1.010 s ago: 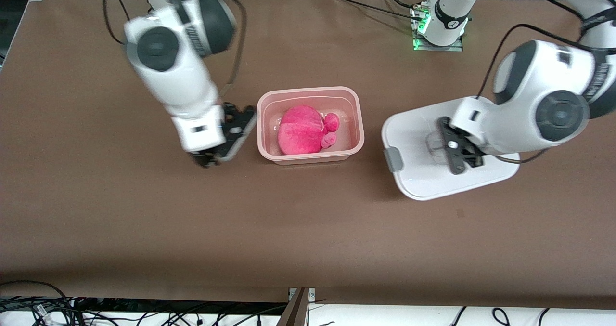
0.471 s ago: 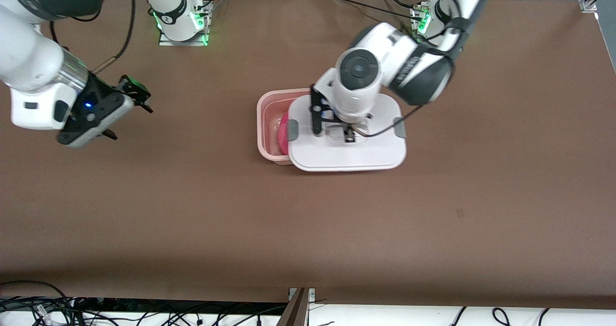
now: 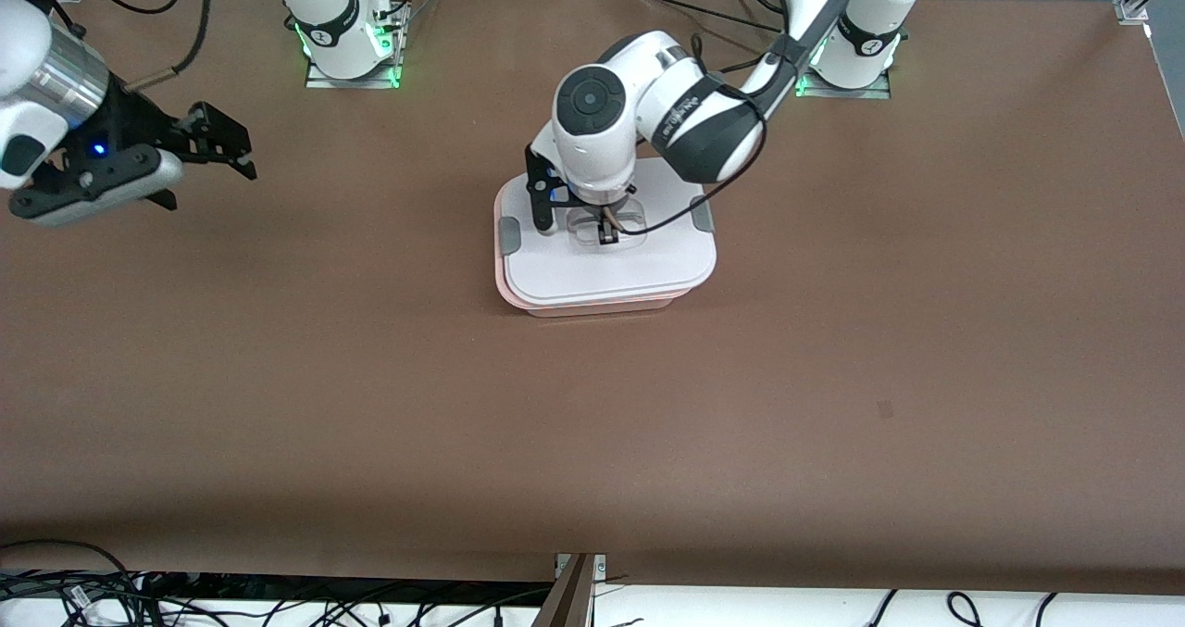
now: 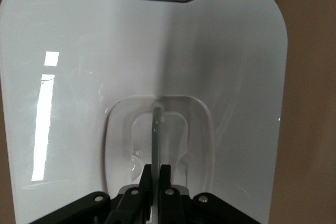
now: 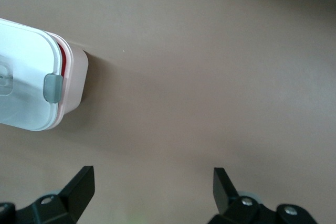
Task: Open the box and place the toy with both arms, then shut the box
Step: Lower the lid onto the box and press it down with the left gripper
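Half a second ago we had the lid only partly over the box, hanging off toward the left arm's end with the pink toy showing in the gap. Now we see the lid held over the box, still a little off to the right, at the upper middle of the front view, and only a thin pink rim peeks out along its lower edge. A second ago the box stood open with the toy inside and the lid lay off to the right of the frame. We no longer see the toy, so we judge it sits covered inside. That means the opening and the placing look done, and the closing is almost there. In the right wrist view a sliver of red shows under the lid near the grey clip, so we think the lid is not seated yet.

Our left gripper is down on the lid's middle, its fingers pinched narrow on the clear handle, which stands as a thin rib between them in the left wrist view.

Our right gripper has drawn back to the upper left of the front view. It hangs over bare table, well apart from the box, fingers spread wide and holding nothing.
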{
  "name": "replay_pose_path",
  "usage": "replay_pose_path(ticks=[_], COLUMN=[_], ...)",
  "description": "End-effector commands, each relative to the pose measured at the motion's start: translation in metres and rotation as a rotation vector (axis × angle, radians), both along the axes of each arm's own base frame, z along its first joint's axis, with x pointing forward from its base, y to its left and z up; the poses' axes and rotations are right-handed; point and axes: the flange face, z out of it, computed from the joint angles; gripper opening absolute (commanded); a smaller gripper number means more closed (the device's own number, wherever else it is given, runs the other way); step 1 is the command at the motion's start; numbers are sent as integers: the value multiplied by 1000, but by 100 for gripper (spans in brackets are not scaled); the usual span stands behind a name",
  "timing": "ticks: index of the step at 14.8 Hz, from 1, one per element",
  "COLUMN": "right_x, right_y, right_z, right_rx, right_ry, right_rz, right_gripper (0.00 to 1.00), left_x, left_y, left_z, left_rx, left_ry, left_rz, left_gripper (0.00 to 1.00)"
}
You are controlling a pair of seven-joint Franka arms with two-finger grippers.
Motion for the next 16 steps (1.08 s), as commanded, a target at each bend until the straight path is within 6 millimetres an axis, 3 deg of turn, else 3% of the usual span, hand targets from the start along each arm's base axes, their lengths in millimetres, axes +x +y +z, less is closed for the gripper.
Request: replay_pose_path(ticks=[1, 5, 9, 12, 13, 16], right_x=[-35, -37, -35, -23, -20, -20], right_y=[-26, -40, -40, -54, -64, -70], right_z=[3, 8, 5, -7, -4, 6], right_rx=[-62, -70, -75, -71, -70, -91], right_ry=[-6, -15, -10, 16, 14, -9], right_rz=[-40, -64, -65, -78, -97, -109], right_gripper=[100, 100, 100, 100, 100, 100], left_x=[9, 16, 20, 1, -2, -11], left_y=[-6, -9, -5, -20, -22, -28], left_z=[-4, -4, -3, -8, -10, -14], left_rx=[-26, -40, -30, 4, 14, 25], left_ry=[-9, -22, -31, -57, -65, -62], left_rz=[37, 44, 36, -25, -37, -56], left_gripper=[0, 0, 0, 0, 0, 0])
